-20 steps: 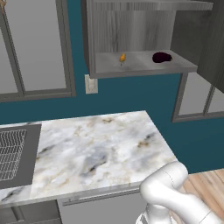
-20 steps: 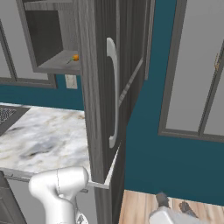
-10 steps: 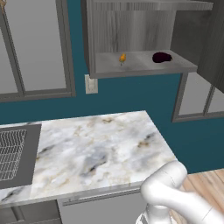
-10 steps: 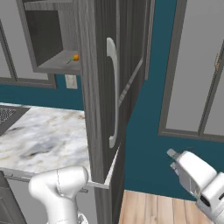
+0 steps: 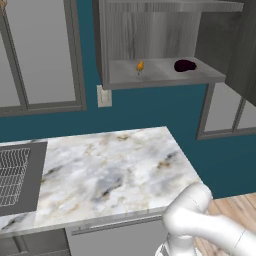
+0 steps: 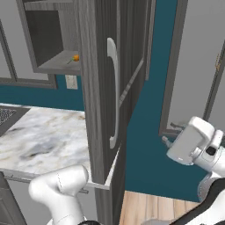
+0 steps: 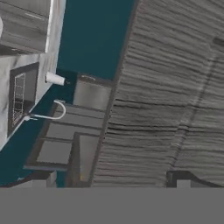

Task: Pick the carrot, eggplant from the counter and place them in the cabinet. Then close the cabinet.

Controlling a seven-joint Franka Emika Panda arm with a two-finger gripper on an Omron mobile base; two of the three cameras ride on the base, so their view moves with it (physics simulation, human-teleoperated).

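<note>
The cabinet stands open above the counter. On its grey shelf lie the small orange carrot and, to its right, the dark purple eggplant. The carrot also shows in the right base view, left of the open door with its slim bar handle. My gripper hovers to the right of that door, level with the lower part of the handle and apart from it, open and empty. In the hand view my gripper faces the door's wood-grain face, its fingertips wide apart.
A dark sink with a rack sits at the counter's left end. Glass-fronted cabinets flank the open one, and another stands behind my hand. The open door's edge juts out at the right. Wood floor lies below.
My hand has risen from the lower right of the right base view and come up beside the open door. The gripper stays open. Carrot and eggplant have not moved.
</note>
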